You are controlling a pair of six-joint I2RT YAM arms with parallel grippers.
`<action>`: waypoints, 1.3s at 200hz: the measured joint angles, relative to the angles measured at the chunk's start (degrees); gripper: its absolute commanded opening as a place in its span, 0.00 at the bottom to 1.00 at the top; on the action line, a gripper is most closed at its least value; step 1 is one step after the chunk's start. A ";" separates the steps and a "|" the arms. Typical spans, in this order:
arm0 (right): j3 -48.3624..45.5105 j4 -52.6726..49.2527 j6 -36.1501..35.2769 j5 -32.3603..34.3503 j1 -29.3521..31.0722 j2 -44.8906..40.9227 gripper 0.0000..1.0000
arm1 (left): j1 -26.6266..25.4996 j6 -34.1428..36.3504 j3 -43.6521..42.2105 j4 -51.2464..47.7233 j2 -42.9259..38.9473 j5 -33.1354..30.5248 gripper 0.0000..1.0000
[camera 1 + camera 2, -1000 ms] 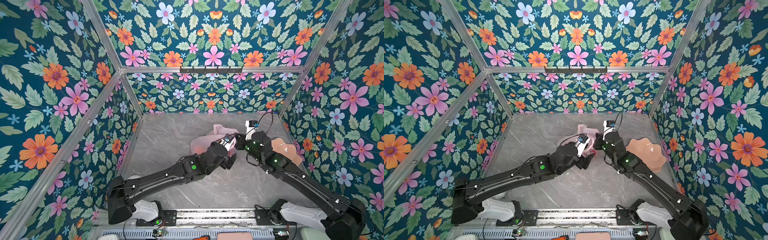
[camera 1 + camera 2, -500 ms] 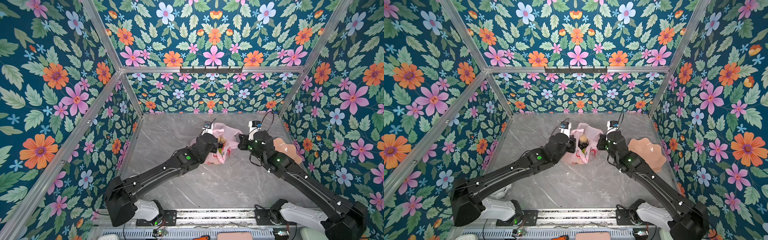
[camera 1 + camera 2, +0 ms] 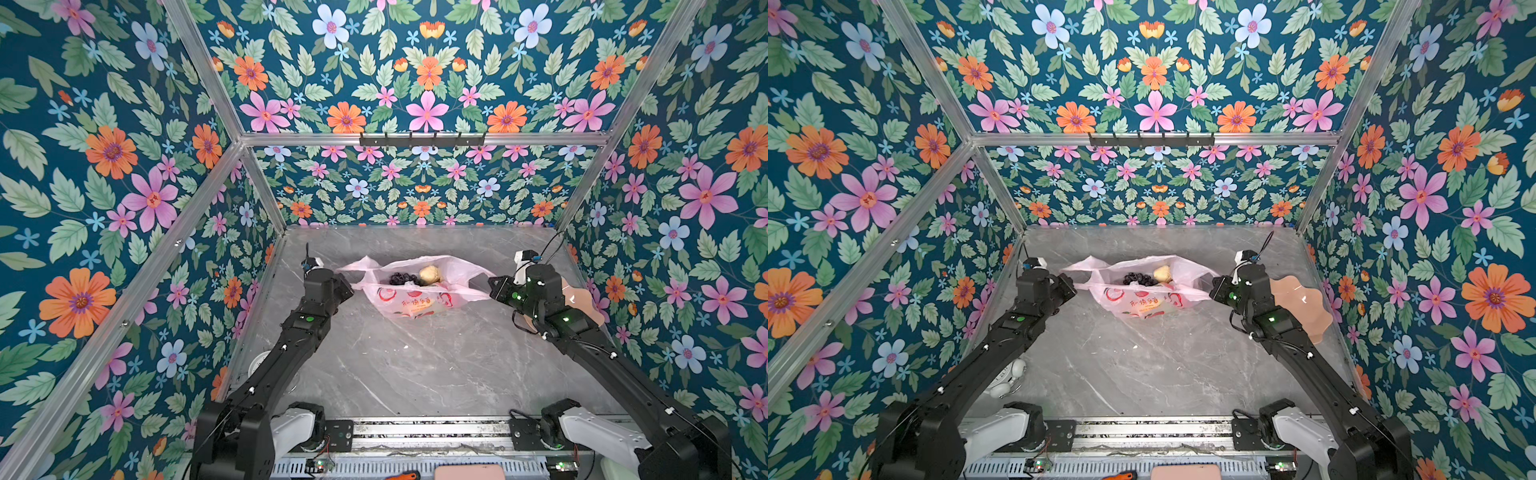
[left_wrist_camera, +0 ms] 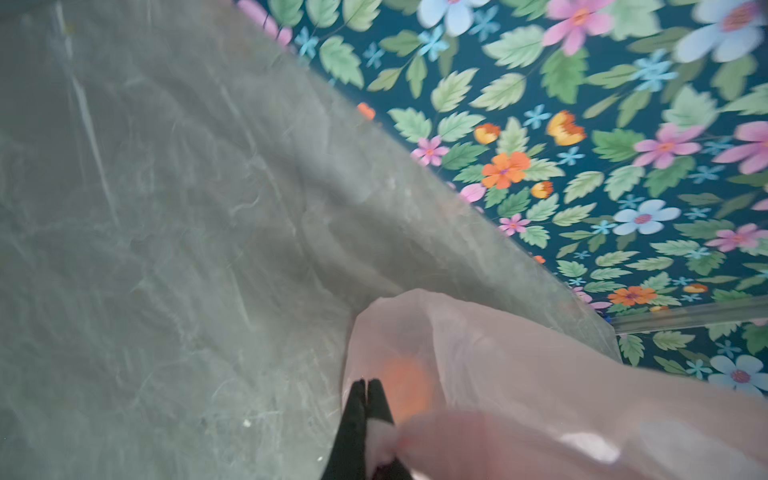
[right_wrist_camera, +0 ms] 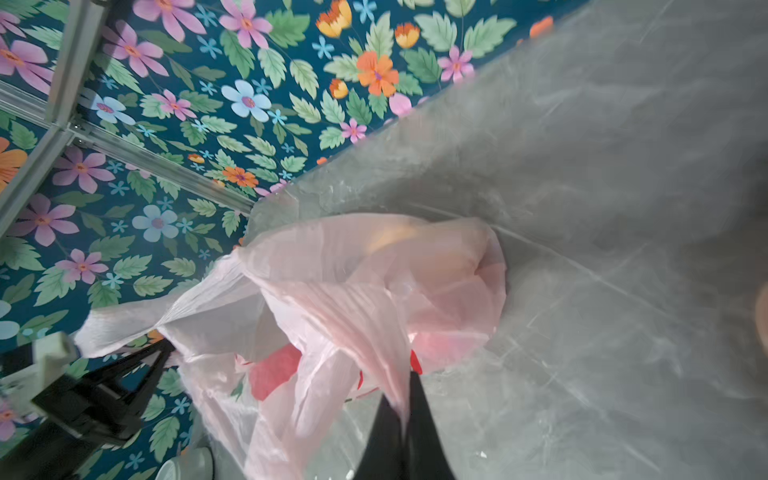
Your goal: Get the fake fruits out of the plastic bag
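The left gripper [image 4: 365, 384] has its jaws pressed together on a fold of the plastic bag [image 3: 415, 291], the thin pink film pinched between the two black fingers [image 4: 353, 415] in the left wrist view. In both top views this gripper [image 3: 351, 286] meets the bag's left handle at the bag's left end.

The right gripper [image 5: 405, 399] is likewise clamped on the bag, with a strip of pink film running down between its closed fingers [image 5: 424, 424]. In both top views it [image 3: 1212, 291] grips the bag's right end, just beside the peach-pink bowl [image 3: 1304, 307], which lies behind the right arm.

The bag [image 3: 1144, 291] sits on the grey marble table [image 3: 415, 365], toward the back wall and roughly midway between the side walls. Stretched between the two grippers, its long axis runs from left to right across the table, and its mouth faces upward. The red printed side faces the front of the table.

Inside the open mouth, a dark purple grape bunch [image 3: 401, 278] lies beside a cream lumpy piece [image 3: 429, 274], the grapes to its left. An orange blur [image 4: 405, 386] shows through the film near the left gripper; what it is cannot be told.
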 measured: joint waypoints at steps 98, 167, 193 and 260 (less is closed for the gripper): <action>2.32 -2.01 -0.39 1.51 1.25 2.25 0.00 | -14.88 1.90 2.71 -8.17 -2.91 -5.81 0.54; 5.05 -4.00 -3.78 1.95 3.58 0.26 0.00 | -30.36 -2.91 10.03 -28.94 -16.26 -28.76 0.62; 5.92 -4.68 -4.48 2.01 4.35 0.20 0.00 | -35.01 -2.93 16.52 -35.87 -16.76 -35.47 0.65; 6.49 -5.18 -5.33 3.26 4.83 -0.24 0.00 | -36.98 8.55 30.38 -39.63 -1.86 -28.41 0.60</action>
